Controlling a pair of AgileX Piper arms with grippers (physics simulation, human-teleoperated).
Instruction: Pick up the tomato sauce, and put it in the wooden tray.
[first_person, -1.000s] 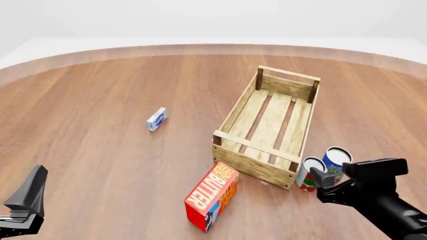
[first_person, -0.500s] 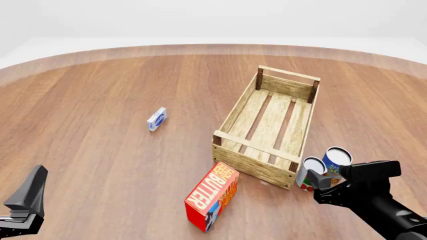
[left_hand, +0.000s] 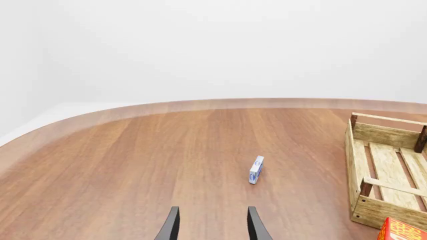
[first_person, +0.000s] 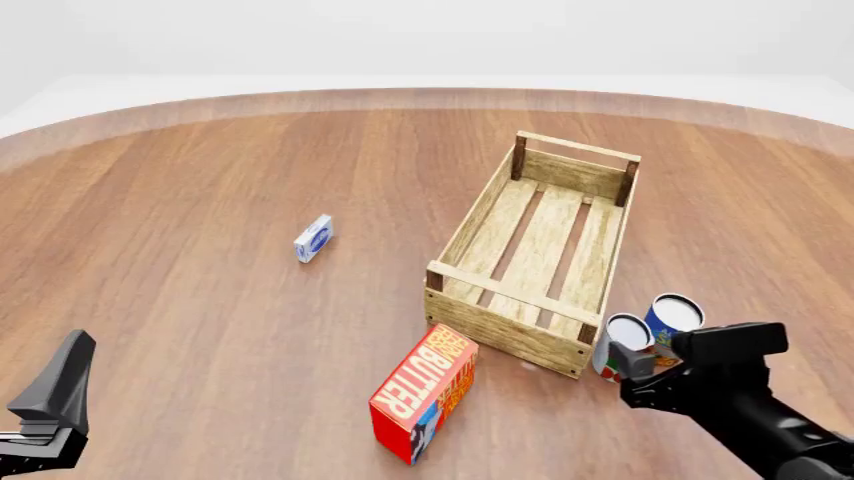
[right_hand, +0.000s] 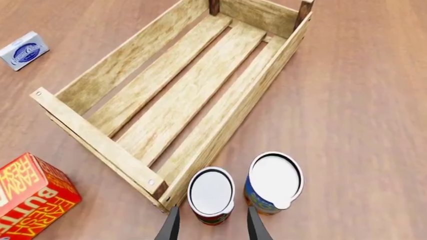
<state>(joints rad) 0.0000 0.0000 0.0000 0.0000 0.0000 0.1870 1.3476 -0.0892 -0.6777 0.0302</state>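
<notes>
**Right pincer poised over the tomato sauce can beside the crate**

The right gripper (right_hand: 212, 225) hangs just above the tomato sauce (right_hand: 211, 195), a small upright cylinder with a smooth silvery-white lid and a red band at its foot. The two dark, tapering fingers (right_hand: 170, 227) stand apart, wider than the can, with the can directly ahead of the gap between them and not yet touched. In the front view the right gripper (first_person: 650, 372) sits just on the near side of the tomato sauce (first_person: 622, 345), partly covering its lower label.

Just beyond the pincer, touching or almost touching the can, is the near corner of the wooden tray (right_hand: 137, 64), a pale slatted rectangular crate with visible grain and darker corner posts; it stretches away from the gripper. Close against the can's other side stands a slightly wider blue and yellow can (right_hand: 273, 183) with a glossy white lid. A red cardboard butter box (right_hand: 30, 197) lies off to the gripper's left, in front of the crate's end. Far past the crate's left side is a small blue and white box (right_hand: 23, 49).

The left gripper (left_hand: 212, 226) is well apart from all this, its fingers parted over bare polished wood table (left_hand: 133, 160).
</notes>
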